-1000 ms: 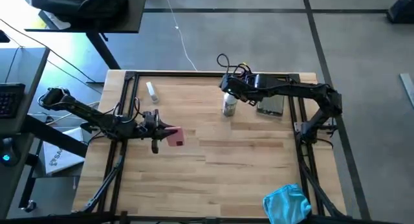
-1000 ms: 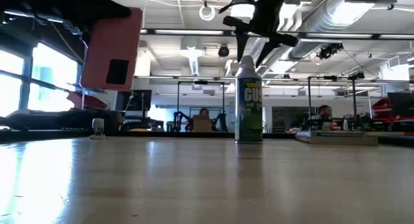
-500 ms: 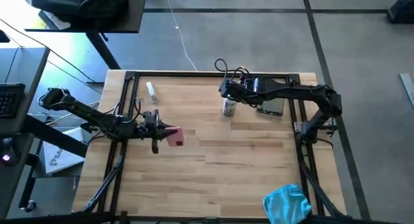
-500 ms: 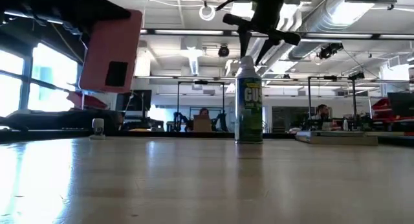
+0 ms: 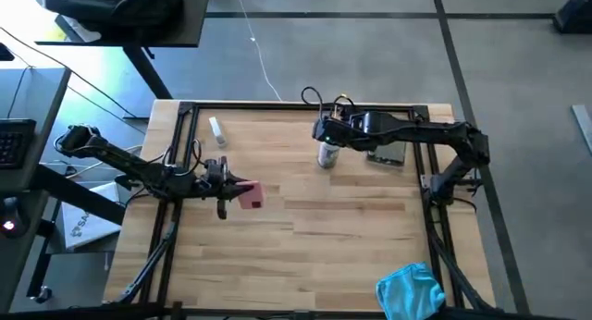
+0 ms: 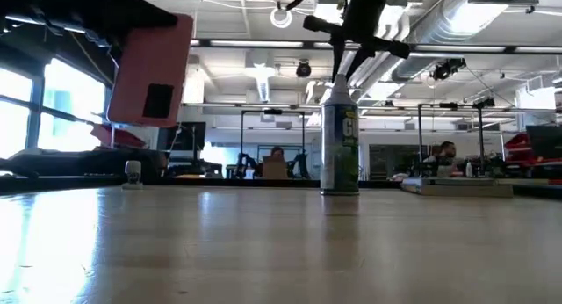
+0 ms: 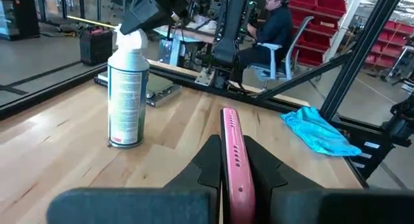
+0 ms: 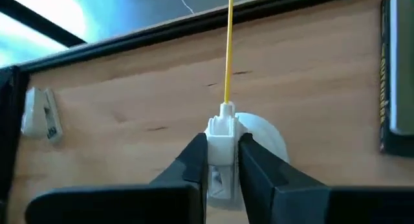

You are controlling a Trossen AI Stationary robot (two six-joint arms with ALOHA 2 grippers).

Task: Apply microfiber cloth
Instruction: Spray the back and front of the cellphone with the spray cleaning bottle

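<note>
The turquoise microfiber cloth [image 5: 412, 290] lies rumpled at the table's near right corner, far from both grippers; the left wrist view shows the cloth [image 7: 318, 130] too. My left gripper [image 5: 233, 186], at the table's left, is shut on a pink phone [image 5: 250, 193], held high above the table. My right gripper [image 5: 324, 135] stands over an upright spray can [image 5: 326, 154] with a green label at the far middle, shut on its white nozzle. My left gripper pinches the pink phone's two flat faces [image 7: 230, 160] between its two fingers, at one end. The fingers reach level from the table's left. The phone [image 6: 149, 71] stands on edge, slightly tilted, lifted clear of the table. My right gripper pinches the can's white nozzle [image 8: 220, 141] between its two fingers, from above and slanting in from the right. A yellow straw [image 8: 228, 49] sticks out of the nozzle beyond the fingers. The can [image 6: 340, 146] stands upright on the table.
A small clear spray bottle [image 5: 216, 129] lies near the far left corner. A dark flat slab [image 5: 387, 152] lies right of the can. A black frame rail [image 5: 305, 105] runs along the far edge. Bare wood spans the middle and near side.
My right gripper has closed on the can's nozzle and shifted slightly toward the table's left. The can has turned about its upright axis, so less of its label faces the near side. It has stayed standing.
</note>
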